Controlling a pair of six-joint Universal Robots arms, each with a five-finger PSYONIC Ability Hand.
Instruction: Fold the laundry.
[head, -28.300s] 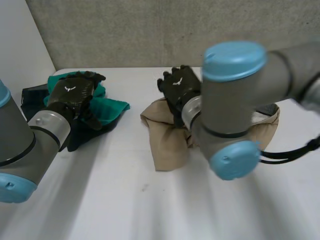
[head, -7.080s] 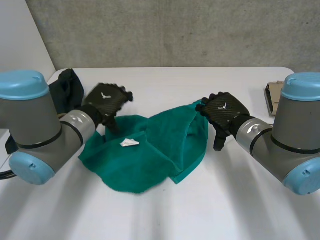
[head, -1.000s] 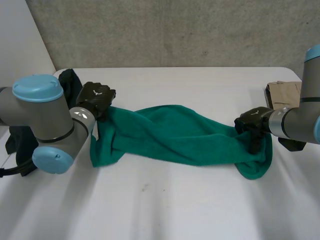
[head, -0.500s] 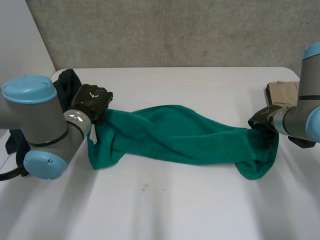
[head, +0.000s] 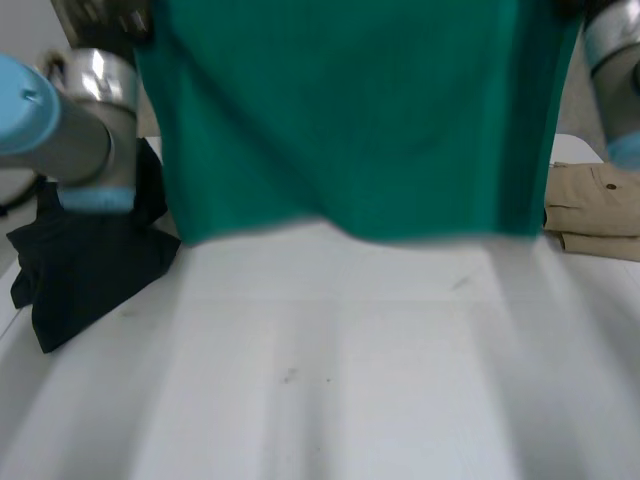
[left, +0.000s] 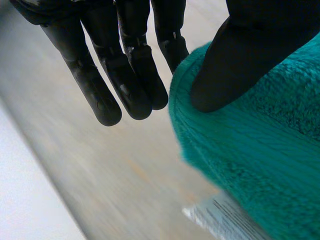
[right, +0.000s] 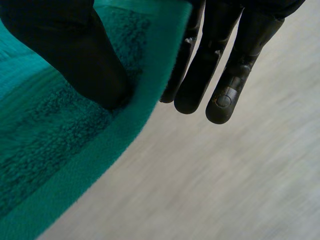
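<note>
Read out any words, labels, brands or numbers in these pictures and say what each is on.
Nothing can be read.
White tag on the green towel, near where the left hand pinches it: lines of small print, too blurred to read.
No writing on the black garment, the tan garment or the table.

One each — green towel (head: 350, 110), black garment (head: 85, 265), tan garment (head: 595, 205) (all laundry).

The head view looks down onto the tabletop (head: 330, 400), the green towel (head: 340, 110) close across its upper half. The wrist views look closely along the left hand (left: 125, 75) and right hand (right: 220, 65) at that towel.
</note>
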